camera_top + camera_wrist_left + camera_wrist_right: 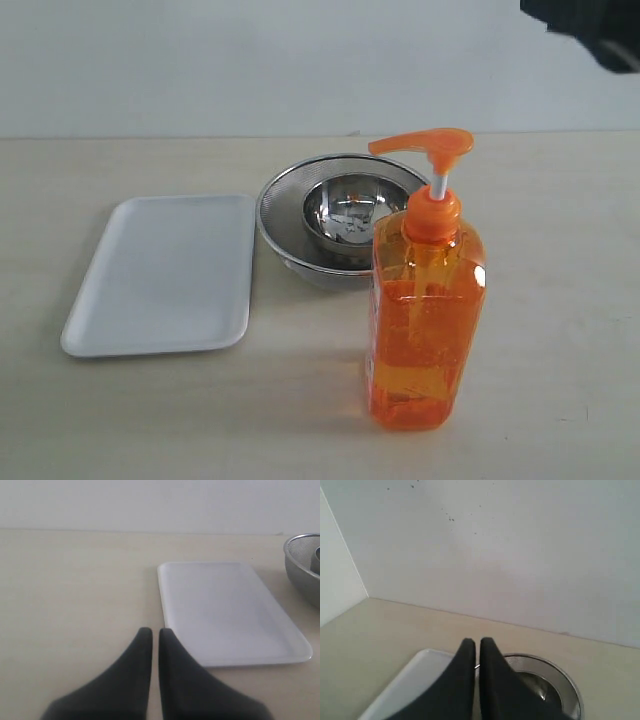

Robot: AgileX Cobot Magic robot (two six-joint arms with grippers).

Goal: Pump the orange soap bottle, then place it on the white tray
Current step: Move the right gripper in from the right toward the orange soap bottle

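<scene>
Orange soap bottle: upright, axis vertical, stood right of white tray, apart.
Left gripper: jaws pressed together, nothing held.
Right gripper: likewise closed, empty; judged the nearer.

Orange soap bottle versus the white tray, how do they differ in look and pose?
The orange soap bottle stands upright and tall; the white tray lies flat and low. The bottle is translucent orange, the tray opaque white. In the exterior view the bottle overlaps the right side of the steel bowls; the tray lies to their left. Both rest on the table.
</scene>
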